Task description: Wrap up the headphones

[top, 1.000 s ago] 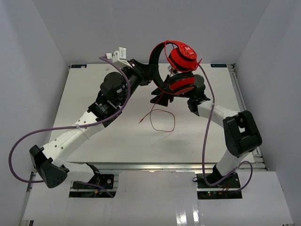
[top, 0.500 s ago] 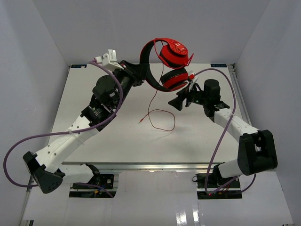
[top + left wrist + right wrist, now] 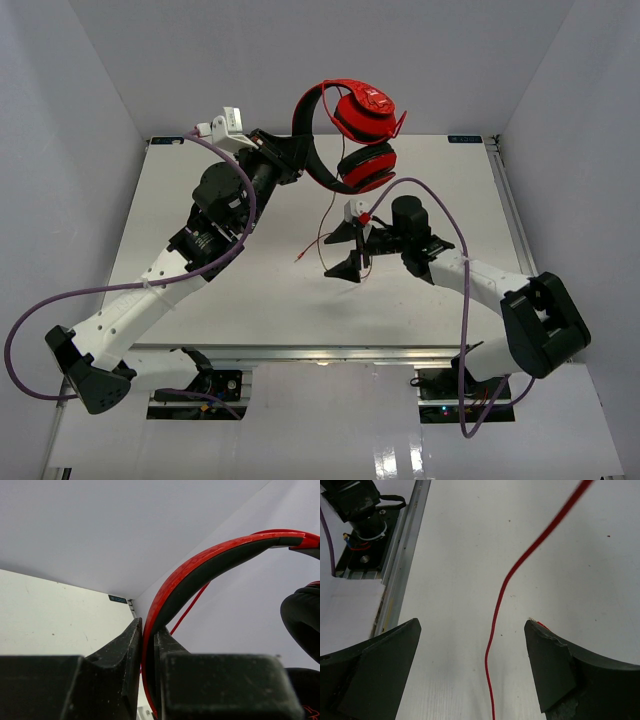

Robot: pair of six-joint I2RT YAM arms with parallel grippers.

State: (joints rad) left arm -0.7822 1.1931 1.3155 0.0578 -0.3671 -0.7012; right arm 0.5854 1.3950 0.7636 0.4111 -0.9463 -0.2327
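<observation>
The red headphones (image 3: 352,130) hang in the air above the table's far middle. My left gripper (image 3: 296,152) is shut on the black-and-red headband (image 3: 210,565), with both fingers pressed against it in the left wrist view. The thin red cord (image 3: 324,218) drops from the ear cups to the table, and its free end (image 3: 303,256) lies on the surface. My right gripper (image 3: 345,251) is open and low over the table. The cord (image 3: 492,645) runs between its spread fingers (image 3: 400,650) without touching them.
The white table (image 3: 200,290) is boxed in by white walls on three sides. Its near metal rail (image 3: 405,555) and an arm base (image 3: 362,520) show in the right wrist view. Purple robot cables (image 3: 445,215) loop beside both arms.
My right gripper has swung from beside the ear cups down to the hanging cord above the table. My left gripper has carried the headphones slightly left and higher.
</observation>
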